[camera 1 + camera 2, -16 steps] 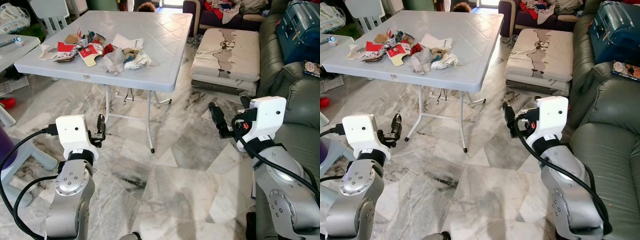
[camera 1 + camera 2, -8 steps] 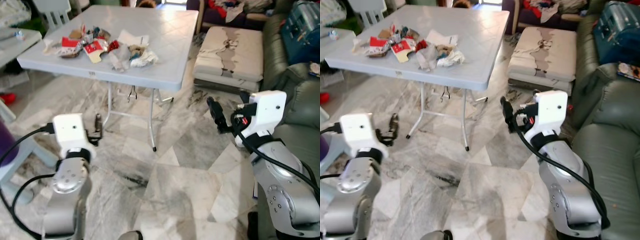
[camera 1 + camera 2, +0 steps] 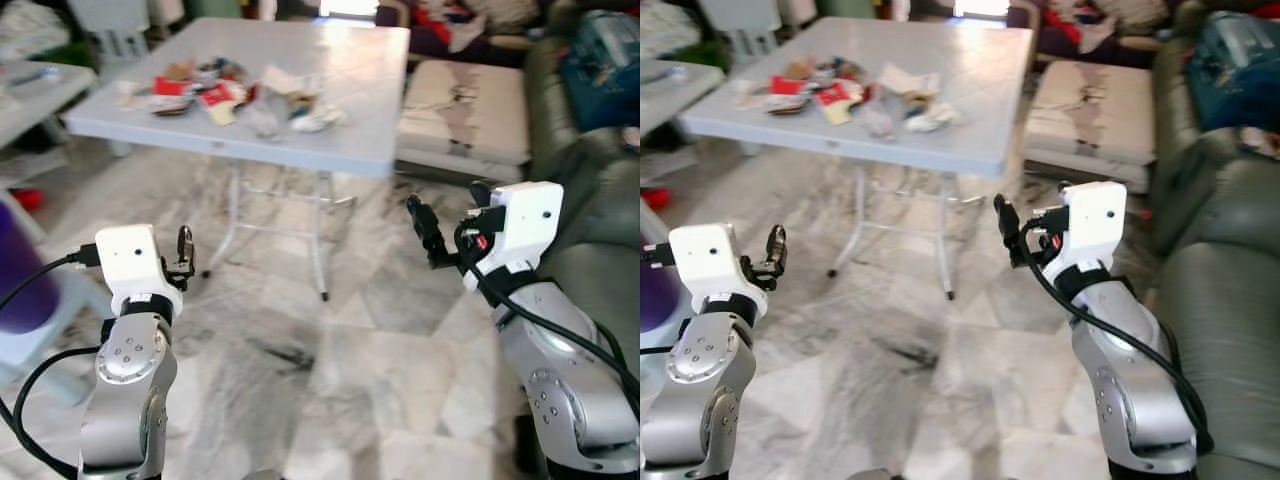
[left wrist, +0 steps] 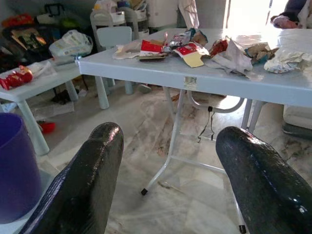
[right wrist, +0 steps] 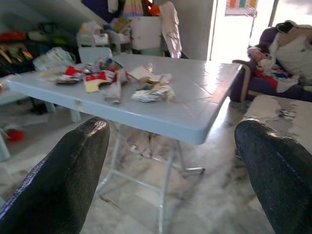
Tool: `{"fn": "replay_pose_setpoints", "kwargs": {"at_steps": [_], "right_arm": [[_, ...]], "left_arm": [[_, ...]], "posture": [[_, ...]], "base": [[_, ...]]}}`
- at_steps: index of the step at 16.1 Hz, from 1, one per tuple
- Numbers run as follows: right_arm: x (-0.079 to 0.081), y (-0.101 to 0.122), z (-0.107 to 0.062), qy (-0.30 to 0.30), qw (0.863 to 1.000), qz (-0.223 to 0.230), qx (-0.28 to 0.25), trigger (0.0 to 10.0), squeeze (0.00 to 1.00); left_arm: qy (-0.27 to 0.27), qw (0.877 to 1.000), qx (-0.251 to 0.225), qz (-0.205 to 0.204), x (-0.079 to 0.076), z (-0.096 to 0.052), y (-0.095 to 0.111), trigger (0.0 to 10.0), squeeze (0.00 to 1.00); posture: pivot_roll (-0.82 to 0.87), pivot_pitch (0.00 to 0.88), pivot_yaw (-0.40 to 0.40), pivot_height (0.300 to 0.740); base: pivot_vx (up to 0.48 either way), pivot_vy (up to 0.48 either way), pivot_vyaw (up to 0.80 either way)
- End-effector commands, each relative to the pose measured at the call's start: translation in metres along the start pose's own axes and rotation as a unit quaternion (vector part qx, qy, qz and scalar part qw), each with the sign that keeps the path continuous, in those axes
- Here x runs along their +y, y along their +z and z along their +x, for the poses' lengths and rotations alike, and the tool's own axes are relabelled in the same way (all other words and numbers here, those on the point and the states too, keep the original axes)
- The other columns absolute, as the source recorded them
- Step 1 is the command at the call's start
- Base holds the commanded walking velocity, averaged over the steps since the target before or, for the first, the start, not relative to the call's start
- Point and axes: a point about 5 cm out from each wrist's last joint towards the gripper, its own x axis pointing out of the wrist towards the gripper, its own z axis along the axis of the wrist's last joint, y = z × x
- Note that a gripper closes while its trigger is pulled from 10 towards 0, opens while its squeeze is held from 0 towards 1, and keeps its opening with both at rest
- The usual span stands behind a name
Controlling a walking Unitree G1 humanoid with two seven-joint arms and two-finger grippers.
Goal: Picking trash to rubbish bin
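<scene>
A pile of trash (image 3: 240,95), red and white wrappers and crumpled paper, lies on the pale folding table (image 3: 365,120) ahead of me. Both arms are raised in front of me, well short of the table and with the grippers above the height of its top. My left gripper (image 3: 184,248) is open with nothing between its fingers (image 4: 83,185). The open right gripper (image 3: 425,228) is just as bare, and its wrist view looks across at the trash (image 5: 124,80). A purple bin (image 3: 22,270) stands at my far left, beside the left arm.
A green sofa (image 3: 600,190) runs along the right, with a stack of cushions (image 3: 465,100) beyond the table. A low white table (image 4: 36,78) and a small white chair (image 4: 112,36) stand to the left. Marble floor lies between me and the table legs (image 3: 322,245).
The whole picture has shifted right and blurred, so the camera turned left, bringing the purple bin into view. Both grippers hold the same raised, open pose.
</scene>
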Motion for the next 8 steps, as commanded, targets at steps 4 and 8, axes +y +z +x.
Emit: {"fn": "replay_pose_setpoints", "kwargs": {"at_steps": [4, 8], "right_arm": [[-0.0075, 0.0007, -0.0030, -0.019, 1.000, -0.002, 0.001, 10.0, 0.00], [-0.0089, 0.0037, -0.0003, -0.024, 1.000, -0.005, -0.009, 10.0, 0.00]], "left_arm": [[-0.016, 1.000, -0.004, 0.006, -0.0050, 0.0020, -0.0006, 10.0, 0.00], [-0.037, 0.999, -0.014, -0.015, -0.0082, 0.0084, 0.0068, 10.0, 0.00]], "posture": [[-0.01, 0.091, -0.020, 0.740], [-0.01, 0.080, -0.015, 0.740]], "base": [[0.000, 0.360, 0.00], [0.000, 0.000, 0.00]]}}
